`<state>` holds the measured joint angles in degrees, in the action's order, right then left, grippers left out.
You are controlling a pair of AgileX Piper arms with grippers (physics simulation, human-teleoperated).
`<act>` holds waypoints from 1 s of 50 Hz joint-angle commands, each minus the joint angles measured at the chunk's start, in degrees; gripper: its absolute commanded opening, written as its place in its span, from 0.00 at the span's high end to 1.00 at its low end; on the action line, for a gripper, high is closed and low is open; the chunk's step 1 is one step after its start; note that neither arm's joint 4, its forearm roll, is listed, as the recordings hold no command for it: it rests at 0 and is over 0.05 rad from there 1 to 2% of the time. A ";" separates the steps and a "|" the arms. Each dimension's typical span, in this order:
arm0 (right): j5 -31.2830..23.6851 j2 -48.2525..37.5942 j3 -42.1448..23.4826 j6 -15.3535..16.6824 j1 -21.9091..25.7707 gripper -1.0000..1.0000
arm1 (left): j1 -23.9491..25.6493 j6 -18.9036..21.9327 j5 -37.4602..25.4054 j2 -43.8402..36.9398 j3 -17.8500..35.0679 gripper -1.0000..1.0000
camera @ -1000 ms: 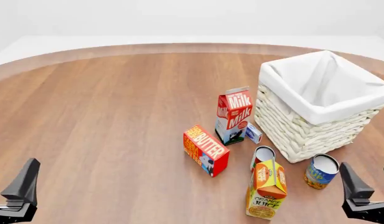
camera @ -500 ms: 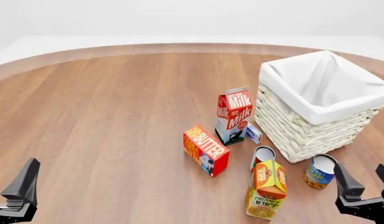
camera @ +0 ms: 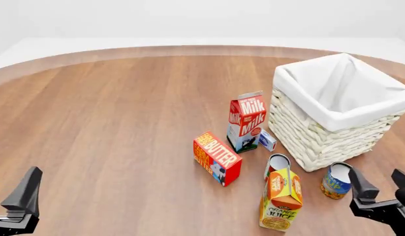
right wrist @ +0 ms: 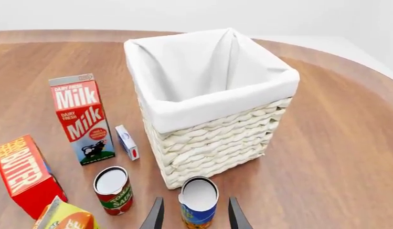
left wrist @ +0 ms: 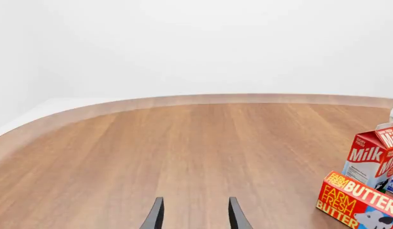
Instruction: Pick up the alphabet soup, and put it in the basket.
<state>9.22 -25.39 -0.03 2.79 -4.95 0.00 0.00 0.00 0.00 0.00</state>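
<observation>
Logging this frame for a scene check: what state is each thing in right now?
alphabet soup: upright on the table, ungrasped, between the right gripper's fingers
basket: upright, open-topped, nothing visible inside
milk carton: upright
butter box: lying on its side
orange juice carton: upright
red-labelled can: upright
right gripper: open
left gripper: open, holding nothing

Milk carton [camera: 246, 121], juice carton [camera: 281, 198], red can [camera: 276, 165] stand upright.
</observation>
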 commanded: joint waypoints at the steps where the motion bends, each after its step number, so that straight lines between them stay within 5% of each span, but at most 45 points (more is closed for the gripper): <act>1: 5.03 -5.95 0.03 -0.69 -0.36 0.00 | 0.00 0.00 0.00 0.00 0.00 0.00; 33: 9.93 -13.79 0.03 -0.38 -0.62 0.00 | 0.00 0.00 0.00 0.00 0.00 0.00; 50: 17.70 -23.24 0.03 0.35 -1.03 0.00 | 0.00 0.00 0.00 0.00 0.00 0.00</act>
<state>23.14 -44.00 0.00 2.90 -5.81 0.00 0.00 0.00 0.00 0.00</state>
